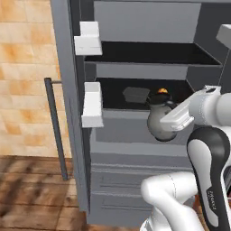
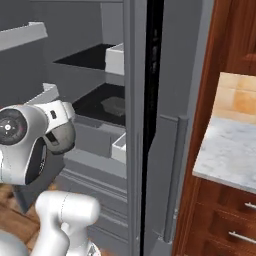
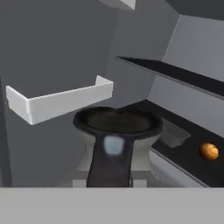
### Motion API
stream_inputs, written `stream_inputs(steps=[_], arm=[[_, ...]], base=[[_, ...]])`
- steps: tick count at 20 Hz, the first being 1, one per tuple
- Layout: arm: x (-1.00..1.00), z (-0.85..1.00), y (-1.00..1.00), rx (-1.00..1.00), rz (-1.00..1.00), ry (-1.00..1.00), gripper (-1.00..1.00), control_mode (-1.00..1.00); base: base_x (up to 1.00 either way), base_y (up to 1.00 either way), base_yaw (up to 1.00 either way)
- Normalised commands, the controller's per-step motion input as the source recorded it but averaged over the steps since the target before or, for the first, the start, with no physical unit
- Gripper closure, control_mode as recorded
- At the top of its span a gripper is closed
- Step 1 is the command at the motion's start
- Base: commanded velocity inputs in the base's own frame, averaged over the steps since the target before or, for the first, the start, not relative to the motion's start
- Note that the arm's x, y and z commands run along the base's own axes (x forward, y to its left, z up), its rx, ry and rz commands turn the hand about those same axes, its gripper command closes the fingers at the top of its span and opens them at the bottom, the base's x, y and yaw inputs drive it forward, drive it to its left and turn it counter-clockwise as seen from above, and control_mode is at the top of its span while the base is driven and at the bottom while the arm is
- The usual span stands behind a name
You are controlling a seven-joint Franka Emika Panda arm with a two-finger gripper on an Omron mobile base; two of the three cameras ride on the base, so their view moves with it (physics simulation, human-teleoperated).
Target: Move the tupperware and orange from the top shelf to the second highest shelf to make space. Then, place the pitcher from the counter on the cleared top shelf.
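Note:
The dark grey pitcher hangs in front of the open fridge, a little below the level of the second highest shelf. My gripper is shut on its handle from the right. The hand view looks down on the pitcher's flared rim, with the dark handle running between my fingertips. The tupperware and the orange sit side by side on the second highest shelf. The top shelf above them is bare. In the right base view my hand partly covers the pitcher, and the counter lies to the right.
White door bins jut from the fridge door on the left, one close to the pitcher in the hand view. Closed drawers fill the lower fridge. The right door's edge stands between the fridge and the wood cabinets.

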Motion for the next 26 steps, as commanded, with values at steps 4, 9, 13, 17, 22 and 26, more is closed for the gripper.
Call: stream_inputs(steps=[4, 9, 13, 17, 22, 26], arm=[[0.00, 0.00, 0.00, 0.00, 0.00, 0.00, 1.00, 1.00], [0.00, 0.00, 0.00, 0.00, 0.00, 0.00, 1.00, 1.00], [0.00, 0.00, 0.00, 0.00, 0.00, 0.00, 1.00, 1.00], [0.00, 0.00, 0.00, 0.00, 0.00, 0.00, 1.00, 1.00], [0.00, 0.00, 0.00, 0.00, 0.00, 0.00, 1.00, 1.00], [0.01, 0.24, 0.37, -0.05, -0.20, -0.23, 1.00, -1.00]], base=[[0.43, 0.34, -0.44], [0.47, 0.45, -0.42], [0.52, 0.42, -0.40], [0.59, 0.34, -0.40], [0.51, 0.44, -0.38], [0.04, 0.14, -0.08]])
